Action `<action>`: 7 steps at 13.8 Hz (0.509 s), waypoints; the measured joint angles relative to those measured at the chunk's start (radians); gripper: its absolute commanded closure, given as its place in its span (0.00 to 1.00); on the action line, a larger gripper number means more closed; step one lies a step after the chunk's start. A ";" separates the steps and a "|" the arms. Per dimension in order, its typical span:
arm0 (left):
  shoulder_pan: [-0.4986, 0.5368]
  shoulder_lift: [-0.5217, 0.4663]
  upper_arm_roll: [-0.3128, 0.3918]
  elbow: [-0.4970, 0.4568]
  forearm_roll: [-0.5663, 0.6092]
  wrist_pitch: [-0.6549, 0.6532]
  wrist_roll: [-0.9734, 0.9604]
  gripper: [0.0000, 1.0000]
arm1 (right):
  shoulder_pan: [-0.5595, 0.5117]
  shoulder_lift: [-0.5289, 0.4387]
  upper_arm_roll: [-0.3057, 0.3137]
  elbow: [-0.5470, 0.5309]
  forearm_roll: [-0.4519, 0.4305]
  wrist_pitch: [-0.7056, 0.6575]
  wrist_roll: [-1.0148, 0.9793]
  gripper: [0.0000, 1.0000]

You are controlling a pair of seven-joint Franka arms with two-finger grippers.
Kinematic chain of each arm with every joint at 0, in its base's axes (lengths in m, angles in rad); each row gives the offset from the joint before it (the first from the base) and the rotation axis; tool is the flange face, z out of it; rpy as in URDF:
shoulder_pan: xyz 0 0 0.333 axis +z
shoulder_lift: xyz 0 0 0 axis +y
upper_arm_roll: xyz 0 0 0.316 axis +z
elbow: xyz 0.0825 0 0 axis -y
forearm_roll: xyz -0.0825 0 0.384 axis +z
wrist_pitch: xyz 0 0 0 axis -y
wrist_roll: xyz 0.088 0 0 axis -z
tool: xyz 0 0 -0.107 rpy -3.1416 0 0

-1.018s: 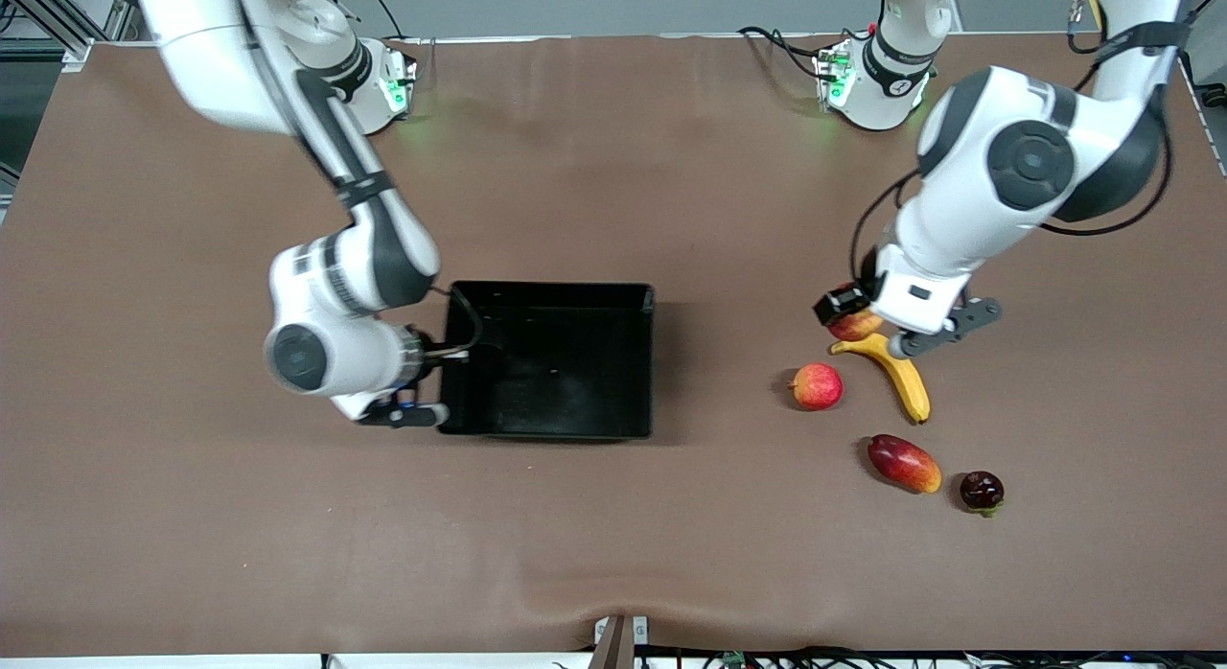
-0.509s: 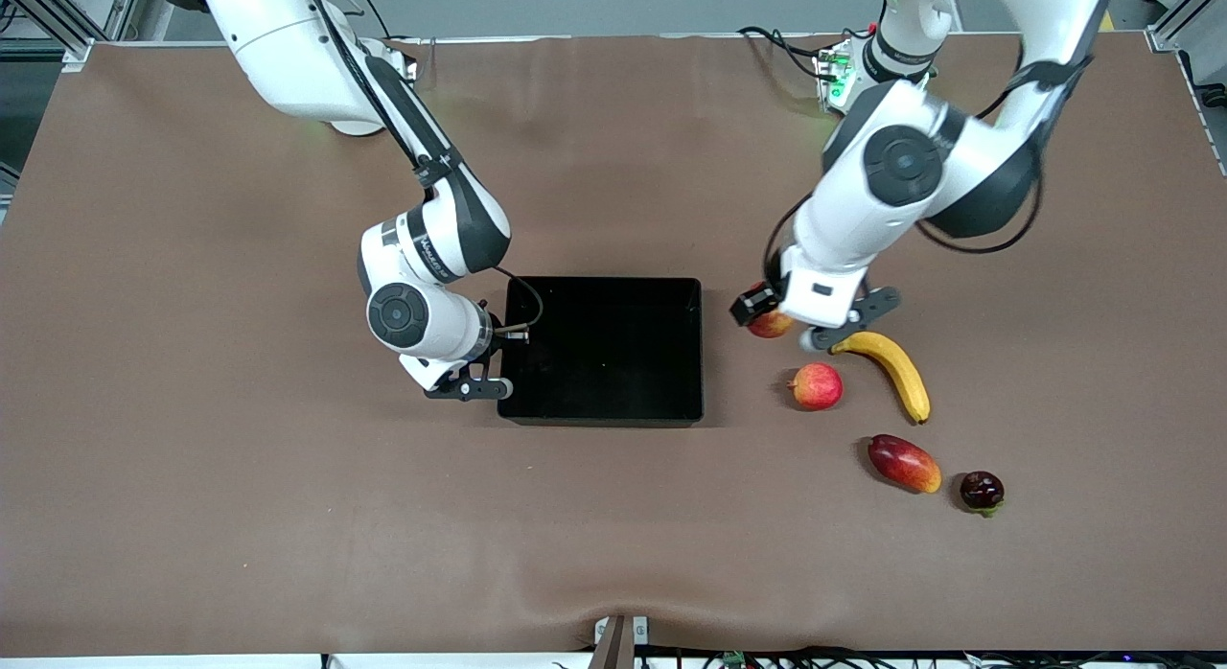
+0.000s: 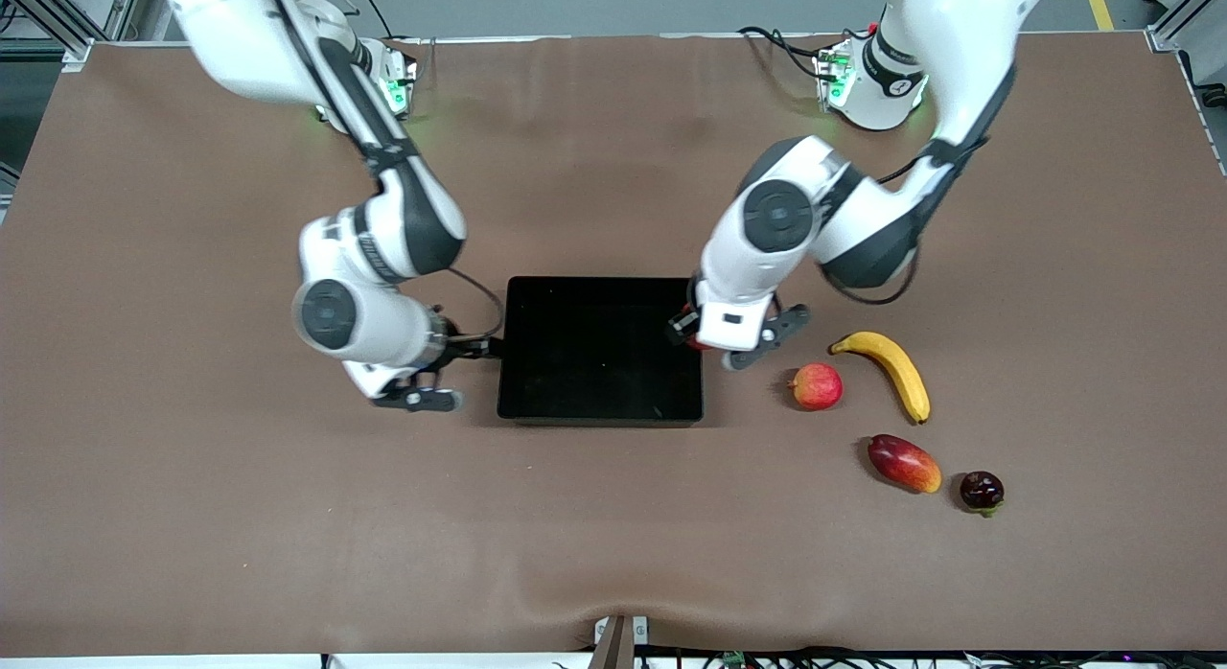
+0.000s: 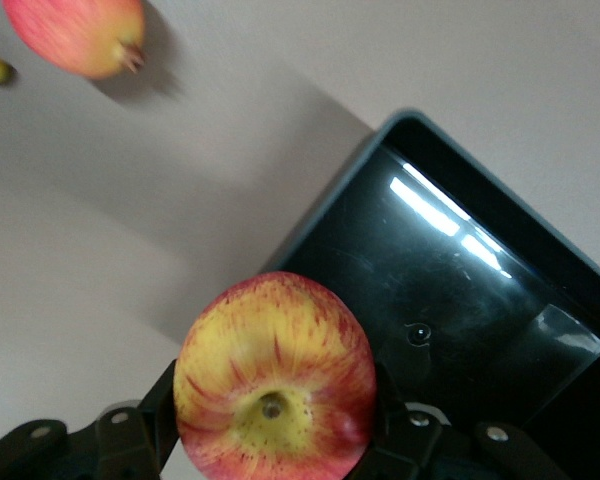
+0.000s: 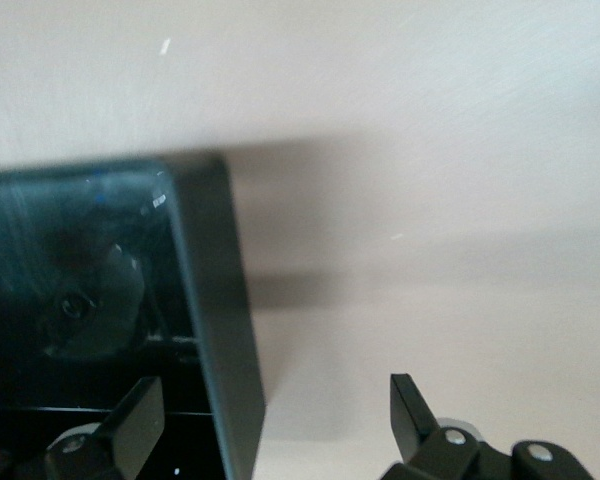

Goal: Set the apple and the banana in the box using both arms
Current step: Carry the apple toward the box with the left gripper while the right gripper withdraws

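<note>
My left gripper (image 3: 694, 332) is shut on the apple (image 4: 272, 390), red with yellow streaks, and holds it over the rim of the box at the left arm's end. The arm hides most of the apple in the front view. The box (image 3: 594, 362) is a shallow glossy black tray, empty, in the middle of the table; it also shows in the left wrist view (image 4: 470, 290). The banana (image 3: 891, 367) lies on the table toward the left arm's end. My right gripper (image 5: 270, 425) is open, its fingers either side of the box's wall (image 5: 215, 300) at the right arm's end.
A pinkish-red round fruit (image 3: 817, 385) lies between the box and the banana. A red-orange mango (image 3: 904, 463) and a dark round fruit (image 3: 982, 491) lie nearer the front camera. Brown cloth covers the table.
The box slid toward the left arm's end, then stopped. My right arm has drawn back toward its own end. My left gripper carried the apple from beside the banana to over the box's rim.
</note>
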 measured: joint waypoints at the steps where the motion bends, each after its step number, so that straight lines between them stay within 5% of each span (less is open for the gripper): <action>1: -0.026 0.039 0.001 0.028 0.025 0.000 -0.033 1.00 | -0.036 -0.022 -0.002 0.000 -0.002 -0.010 -0.022 0.00; 7: -0.103 0.178 0.006 0.100 0.104 0.037 -0.077 1.00 | -0.332 -0.146 -0.013 0.002 -0.018 -0.123 -0.384 0.00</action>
